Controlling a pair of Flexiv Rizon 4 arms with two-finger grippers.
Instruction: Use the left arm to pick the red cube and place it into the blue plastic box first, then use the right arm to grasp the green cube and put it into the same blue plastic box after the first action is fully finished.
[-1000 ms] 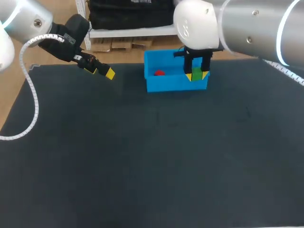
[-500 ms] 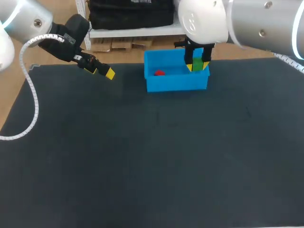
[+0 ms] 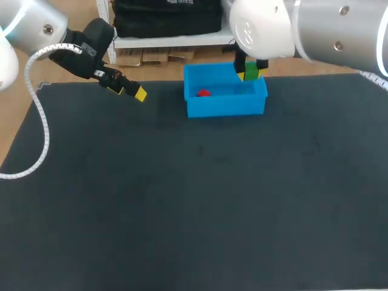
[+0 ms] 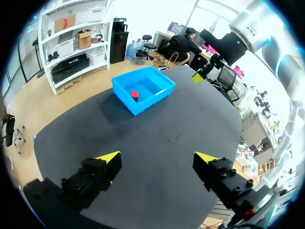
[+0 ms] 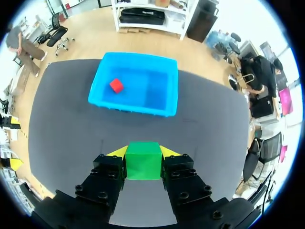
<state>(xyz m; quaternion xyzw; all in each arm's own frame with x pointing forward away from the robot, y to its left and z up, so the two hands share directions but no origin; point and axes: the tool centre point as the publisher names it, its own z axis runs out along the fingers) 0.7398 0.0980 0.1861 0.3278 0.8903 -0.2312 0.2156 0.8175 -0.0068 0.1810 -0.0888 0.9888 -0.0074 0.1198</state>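
Note:
The red cube [image 3: 203, 93] lies inside the blue plastic box [image 3: 225, 107], toward its left end; it shows too in the left wrist view [image 4: 134, 95] and the right wrist view [image 5: 116, 85]. My right gripper [image 3: 250, 75] is shut on the green cube [image 3: 250, 73], held above the box's right end. In the right wrist view the green cube [image 5: 143, 160] fills the gap between the two fingers, with the box [image 5: 164, 110] ahead and below. My left gripper [image 3: 131, 91] hangs open and empty over the table's far left; the box [image 4: 128, 103] lies to its right.
Dark mat [image 3: 194, 194] covers the table. The box stands near the mat's far edge.
My right gripper has risen and moved back with the green cube, from low at the box's front right wall to above its right end. The left arm has kept still.

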